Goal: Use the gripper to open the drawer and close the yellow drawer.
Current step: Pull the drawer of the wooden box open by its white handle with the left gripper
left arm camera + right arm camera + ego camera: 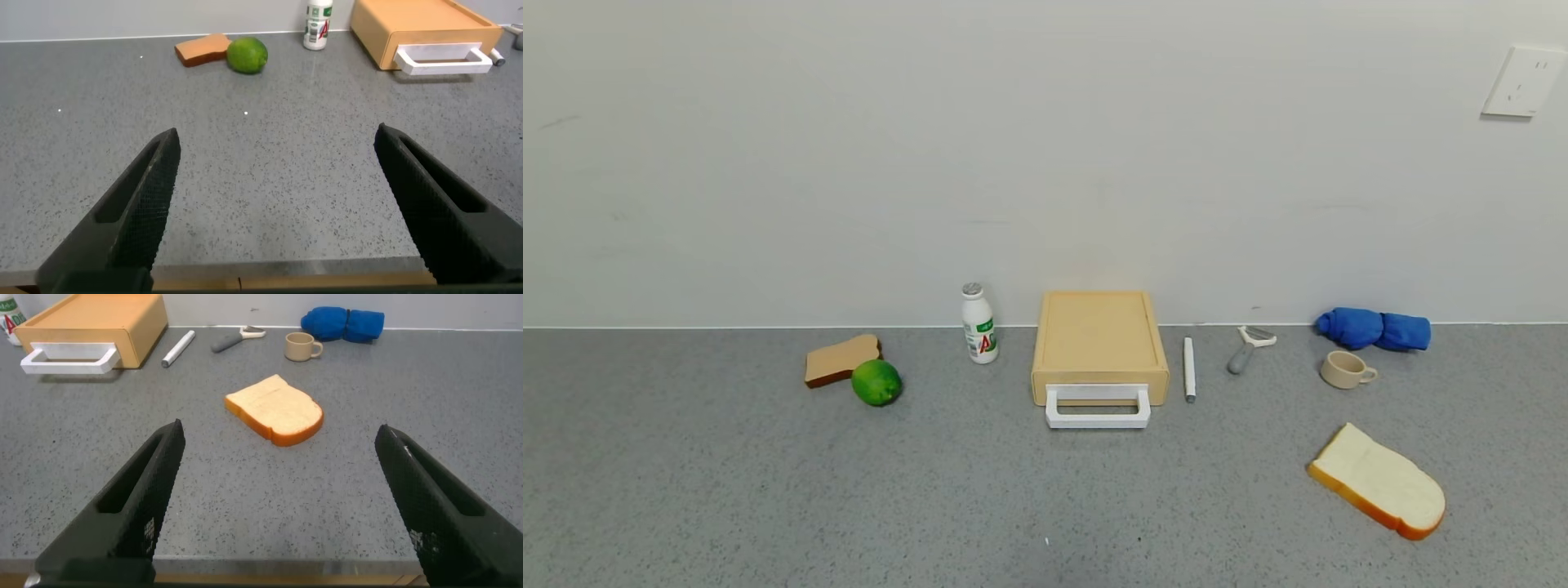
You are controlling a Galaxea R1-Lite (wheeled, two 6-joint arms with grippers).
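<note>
The yellow drawer [1099,343] is a flat pale tan box against the back wall, shut, with its white loop handle [1098,407] facing me. It also shows in the left wrist view [425,33] and in the right wrist view [94,327]. Neither arm shows in the head view. My left gripper [278,143] is open and empty, well above the table's near edge, far from the drawer. My right gripper [279,437] is open and empty over the near edge, with the bread slice ahead of it.
Left of the drawer stand a white bottle [979,323], a green lime [876,382] and a brown toast slice [840,359]. To its right lie a white pen [1189,369], a peeler [1246,348], a beige cup [1344,369], a blue cloth [1374,328] and a bread slice [1379,482].
</note>
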